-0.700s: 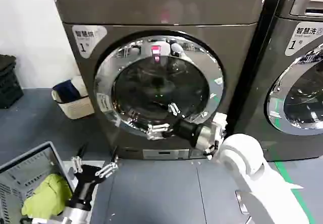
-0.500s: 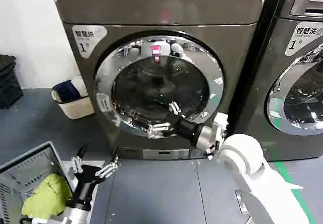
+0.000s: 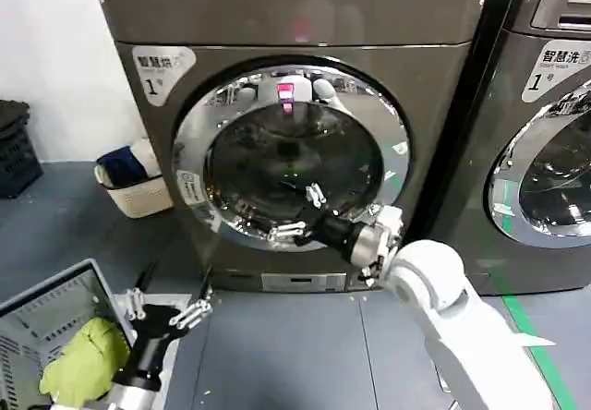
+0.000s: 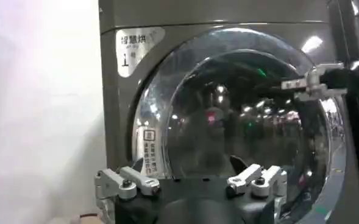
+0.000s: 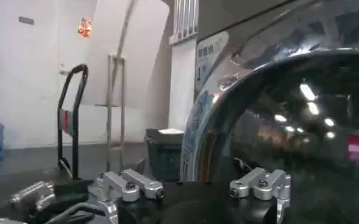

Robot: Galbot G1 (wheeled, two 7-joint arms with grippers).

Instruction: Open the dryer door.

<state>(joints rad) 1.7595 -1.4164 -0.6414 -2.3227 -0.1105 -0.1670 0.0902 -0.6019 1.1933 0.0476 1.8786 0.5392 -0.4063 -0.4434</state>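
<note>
The dryer door is a big round door with a chrome rim and dark glass, on the front of the grey machine marked 1. It also shows in the left wrist view and the right wrist view. My right gripper is open, with its fingers spread just in front of the lower glass and the lower rim. Its own view shows nothing between the jaws. The left wrist view has it farther off against the door. Low on the left, over the floor, my left gripper is open and empty, facing the door.
A grey basket holding a yellow-green cloth stands at the bottom left. A white basket sits on the floor left of the machine, and a black crate is farther left. The neighbouring machine stands on the right.
My right gripper and forearm have shifted a little left and closer to the door's lower glass. The left gripper has hardly moved. The door looks unmoved.
</note>
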